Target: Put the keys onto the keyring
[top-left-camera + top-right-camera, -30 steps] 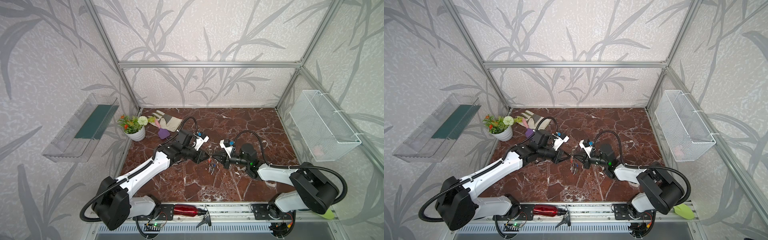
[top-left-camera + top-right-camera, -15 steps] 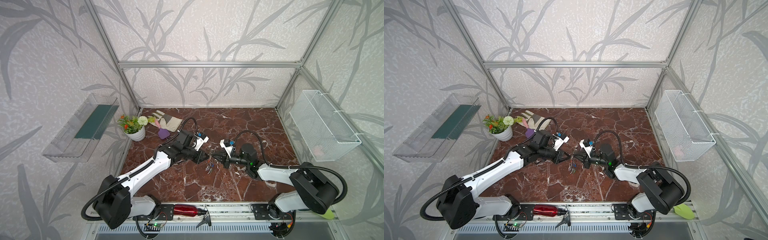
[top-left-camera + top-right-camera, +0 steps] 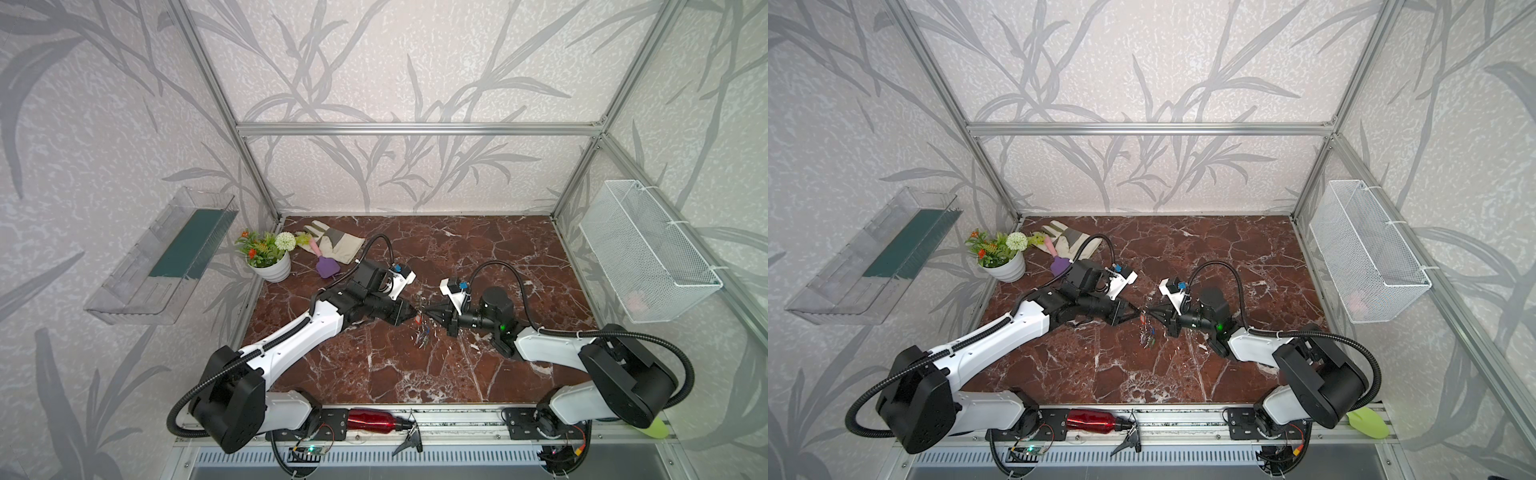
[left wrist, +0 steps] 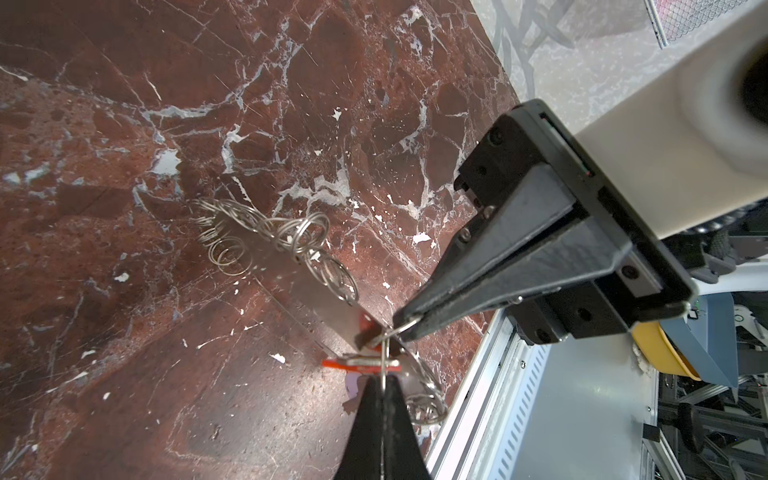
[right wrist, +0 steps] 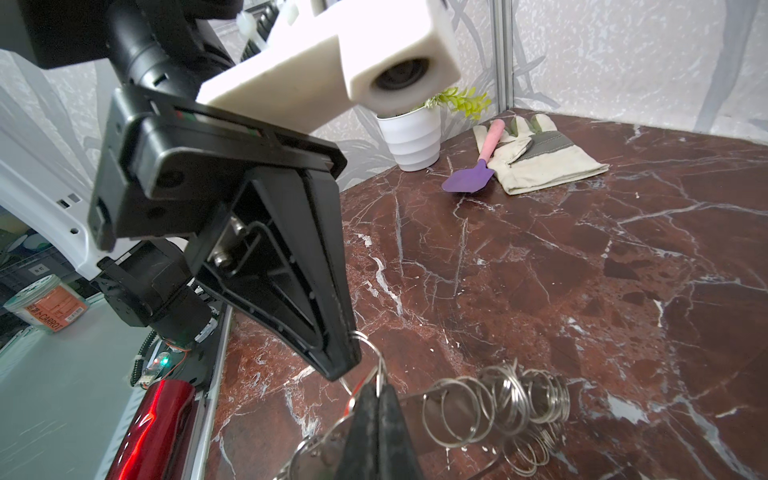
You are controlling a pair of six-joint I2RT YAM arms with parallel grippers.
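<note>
Both grippers meet tip to tip above the middle of the marble table. The keyring (image 4: 320, 291) is a grey plate edged with split rings (image 5: 498, 399), and it hangs between them. My left gripper (image 4: 384, 376) (image 3: 413, 311) is shut on a thin split ring of the keyring. A red-orange key (image 4: 361, 364) lies across just beyond its tip. My right gripper (image 5: 377, 386) (image 3: 429, 311) is shut on a split ring at the same corner of the plate. Several small keys (image 3: 423, 334) (image 3: 1148, 336) with coloured tags dangle below the tips.
A white flower pot (image 3: 270, 266), a work glove (image 3: 336, 245) and a purple trowel (image 3: 326, 266) sit at the back left. A red bottle (image 3: 370, 419) and a black clip (image 3: 409, 434) lie on the front rail. A wire basket (image 3: 648, 253) hangs on the right wall, a clear tray (image 3: 166, 257) on the left.
Both grippers stay shut and tip to tip. The hanging keys have swung a little left and back.
</note>
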